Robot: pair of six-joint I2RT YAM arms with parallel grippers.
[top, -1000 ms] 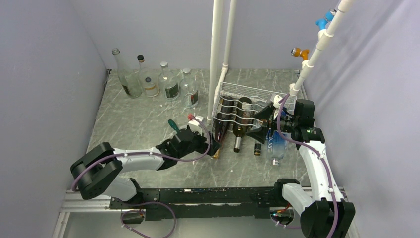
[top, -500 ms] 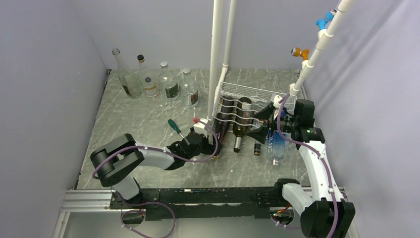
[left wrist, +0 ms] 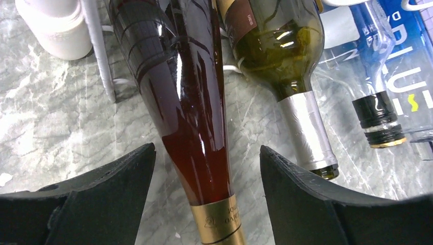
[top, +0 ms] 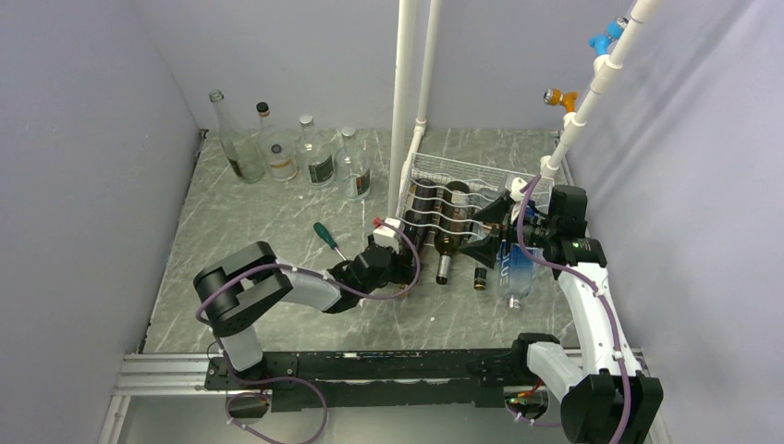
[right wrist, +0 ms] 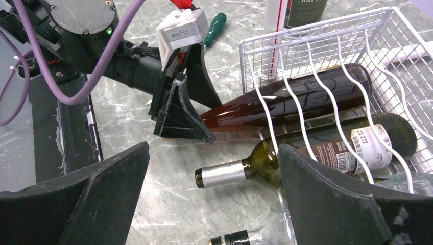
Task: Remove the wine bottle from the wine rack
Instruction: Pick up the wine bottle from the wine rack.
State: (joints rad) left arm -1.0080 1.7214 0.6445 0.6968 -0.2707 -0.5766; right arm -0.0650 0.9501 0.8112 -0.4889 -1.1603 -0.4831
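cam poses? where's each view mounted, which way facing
Top external: high behind left arm and right arm, both in view, looking down on table and rack.
Left wrist: low, facing the rack front; left gripper straddles the amber bottle's neck.
Right wrist: beside the rack, facing left; right gripper frames it.
Shared: both wrists see the amber bottle.

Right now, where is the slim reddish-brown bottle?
The slim reddish-brown bottle lies in the wine rack's leftmost slot in the top view, its neck poking out between the left gripper's fingers, the silver-foiled green bottle at its right.
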